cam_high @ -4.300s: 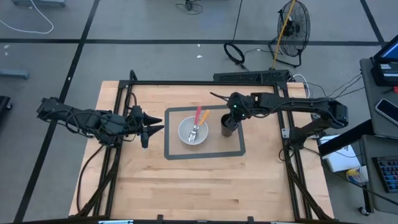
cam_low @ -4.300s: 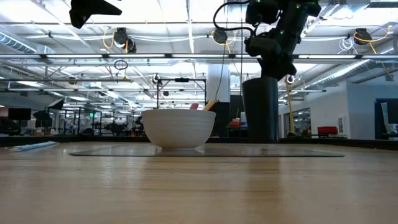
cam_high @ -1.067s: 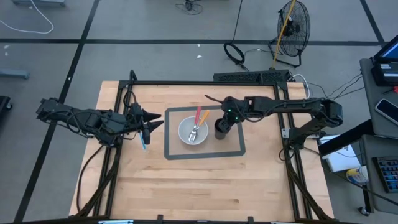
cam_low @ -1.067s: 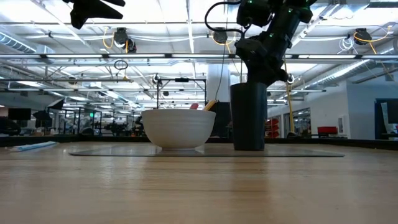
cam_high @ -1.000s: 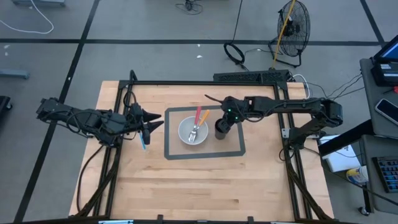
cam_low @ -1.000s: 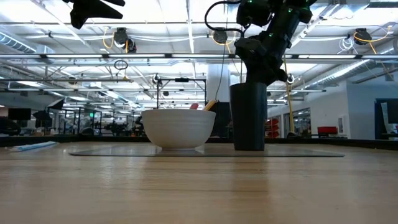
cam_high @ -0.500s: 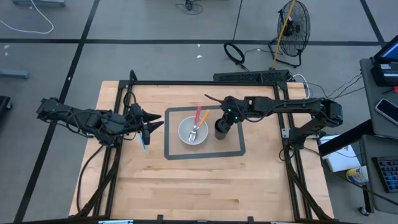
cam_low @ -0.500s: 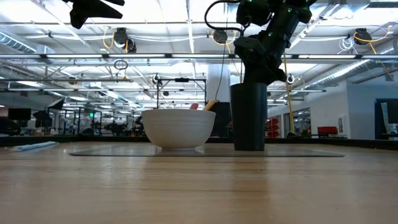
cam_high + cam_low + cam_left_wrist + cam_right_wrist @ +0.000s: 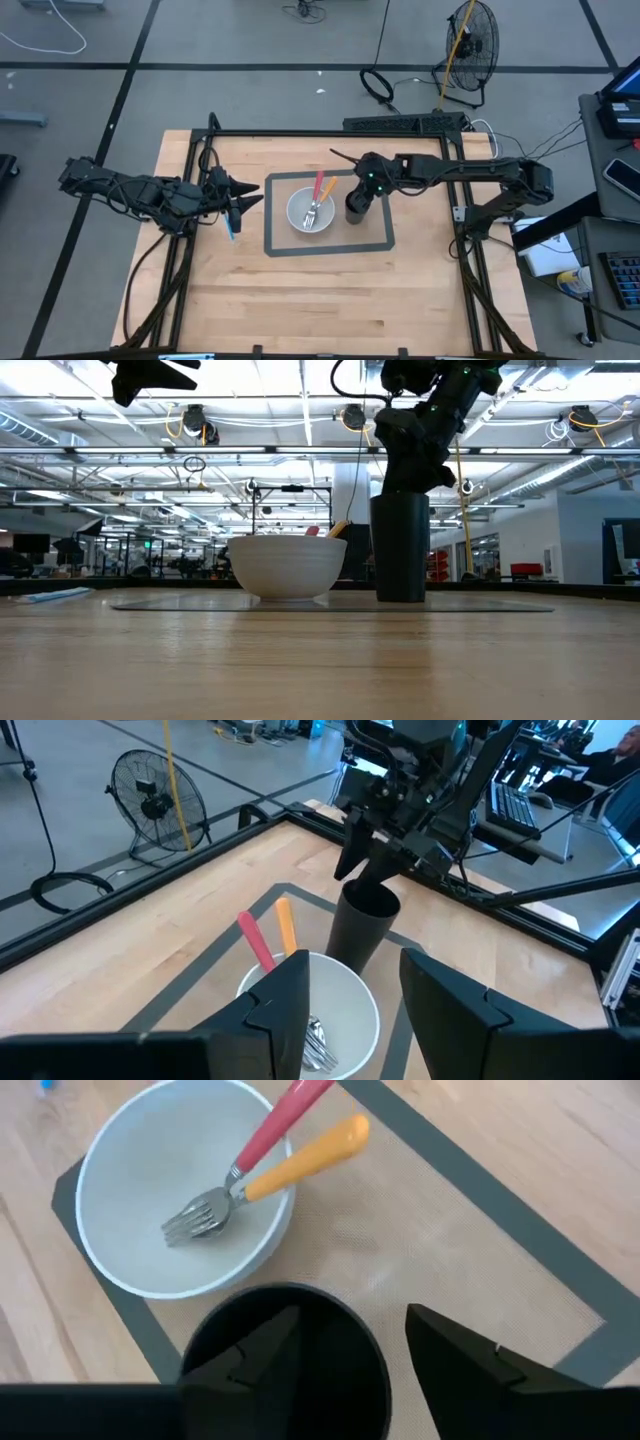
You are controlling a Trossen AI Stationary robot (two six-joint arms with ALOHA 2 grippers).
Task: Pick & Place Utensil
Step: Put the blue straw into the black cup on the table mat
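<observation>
On the table: pale wooden tabletop [image 9: 300,290] framed by black rails, with a thin beige rectangular mat bordered in dark grey [image 9: 378,237] near its centre.
Bowl: round white bowl [image 9: 311,211], resting on the mat toward the left arm's side; in the low view, rim level and base flat on the mat [image 9: 288,566].
Utensils: two metal forks lying in the bowl, tines down in the hollow and handles leaning over the rim toward the far edge of the table; one with a red plastic handle [image 9: 272,1124], one with an orange plastic handle [image 9: 305,1153], side by side and touching near the tines.
Cup: tall black cylindrical cup [image 9: 356,206], upright on the mat just beside the bowl on the right arm's side, not touching it; open mouth visible from the left wrist view [image 9: 368,903].
Right gripper: right gripper [image 9: 350,1342] directly above the cup's mouth, fingers spread apart, one on each side of the rim, gripping nothing; in the low view, poised just over the cup's top edge [image 9: 405,475].
Left gripper: left gripper [image 9: 250,200] raised above the table, off the mat near its left border, pointing toward the bowl, fingers parted and empty.
Beside the left gripper: small blue object [image 9: 229,225] lying on the wood, too small to identify.
</observation>
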